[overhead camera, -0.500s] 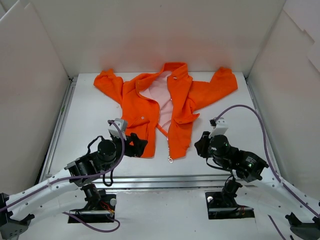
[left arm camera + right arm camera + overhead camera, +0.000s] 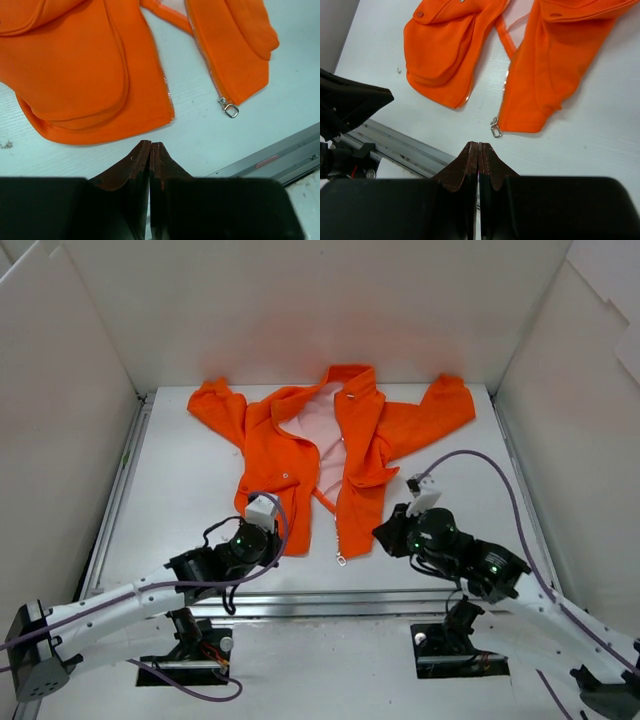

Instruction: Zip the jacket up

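Note:
The orange jacket (image 2: pixel 290 440) lies flat and unzipped at the back middle of the table, pink lining showing between its fronts. A silver zipper pull (image 2: pixel 341 561) sits at the bottom of the right-hand front. My left gripper (image 2: pixel 278 543) is shut and empty, just short of the left front's hem. In the left wrist view the shut gripper (image 2: pixel 150 144) faces the jacket (image 2: pixel 75 65), with the pull (image 2: pixel 230 110) off to the right. My right gripper (image 2: pixel 380 531) is shut and empty beside the right front's hem. In its wrist view the gripper (image 2: pixel 478 145) sits just below the pull (image 2: pixel 495 129) and the jacket (image 2: pixel 555 65).
White walls close in the table on the left, back and right. A metal rail (image 2: pixel 330 595) runs along the near edge, also seen as a rail (image 2: pixel 280 155) and a rail (image 2: pixel 395 145) in the wrist views. The left arm's black body (image 2: pixel 350 100) shows in the right wrist view.
The left arm has swung right and its wrist now sits nearer the jacket's left hem. The right gripper has shifted slightly left toward the zipper end. The jacket has not moved.

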`<state>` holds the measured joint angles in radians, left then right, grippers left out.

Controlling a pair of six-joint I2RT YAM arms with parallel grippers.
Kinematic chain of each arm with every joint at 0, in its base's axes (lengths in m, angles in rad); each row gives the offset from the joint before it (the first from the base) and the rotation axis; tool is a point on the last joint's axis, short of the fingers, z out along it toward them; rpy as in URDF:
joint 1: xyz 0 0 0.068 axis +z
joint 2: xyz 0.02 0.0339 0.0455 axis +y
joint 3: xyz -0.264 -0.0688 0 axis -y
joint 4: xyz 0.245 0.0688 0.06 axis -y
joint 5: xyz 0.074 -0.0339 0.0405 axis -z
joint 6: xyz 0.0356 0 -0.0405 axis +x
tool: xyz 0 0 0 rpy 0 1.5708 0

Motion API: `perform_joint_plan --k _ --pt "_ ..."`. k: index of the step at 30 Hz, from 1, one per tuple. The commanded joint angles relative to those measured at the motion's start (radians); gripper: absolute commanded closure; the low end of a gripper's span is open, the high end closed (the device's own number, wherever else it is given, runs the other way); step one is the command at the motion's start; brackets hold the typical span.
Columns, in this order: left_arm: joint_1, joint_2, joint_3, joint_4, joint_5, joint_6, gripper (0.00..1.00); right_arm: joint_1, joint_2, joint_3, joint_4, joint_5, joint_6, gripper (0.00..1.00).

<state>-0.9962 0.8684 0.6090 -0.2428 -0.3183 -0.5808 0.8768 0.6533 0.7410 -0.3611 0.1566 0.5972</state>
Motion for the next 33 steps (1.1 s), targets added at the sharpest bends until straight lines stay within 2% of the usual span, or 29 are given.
perform_joint_plan --k 1,3,4,6,8,9,12,15,17,18,27,33 --pt "-0.009 0.017 0.043 0.014 -0.039 -0.017 0.93 0.005 0.162 -0.031 0.205 -0.117 -0.010 1.00" --pt "-0.009 -0.005 0.028 0.026 -0.050 -0.025 0.89 0.019 0.245 -0.045 0.260 -0.126 0.003 1.00" --pt "-0.009 -0.023 0.015 0.033 -0.044 -0.025 0.82 0.021 0.323 -0.048 0.308 -0.124 0.007 1.00" --pt "-0.009 -0.037 0.000 0.057 -0.015 -0.017 0.75 0.034 0.417 -0.055 0.406 -0.149 0.016 1.00" --pt "-0.009 -0.039 -0.021 0.065 -0.005 -0.025 0.73 0.042 0.475 -0.063 0.474 -0.176 0.033 0.99" --pt "-0.009 -0.039 -0.025 0.063 -0.008 -0.030 0.73 0.041 0.546 -0.063 0.532 -0.184 0.038 0.89" --pt "0.001 -0.031 -0.028 0.046 -0.021 -0.042 0.73 0.048 0.711 -0.019 0.599 -0.198 0.047 0.74" --pt "0.001 -0.049 -0.052 0.063 -0.033 -0.054 0.73 0.054 0.852 0.020 0.657 -0.164 0.062 0.66" --pt "0.001 -0.069 -0.067 0.071 -0.021 -0.060 0.74 0.051 0.905 0.050 0.672 -0.132 0.059 0.65" --pt "0.001 -0.077 -0.072 0.073 -0.015 -0.062 0.75 0.054 0.948 0.058 0.701 -0.124 0.059 0.59" --pt "0.019 -0.164 -0.104 0.048 -0.016 -0.059 0.74 0.051 1.117 0.077 0.850 -0.045 0.006 0.58" --pt "0.037 -0.140 -0.098 0.045 -0.005 -0.053 0.68 0.044 1.161 0.049 0.951 -0.042 0.026 0.60"
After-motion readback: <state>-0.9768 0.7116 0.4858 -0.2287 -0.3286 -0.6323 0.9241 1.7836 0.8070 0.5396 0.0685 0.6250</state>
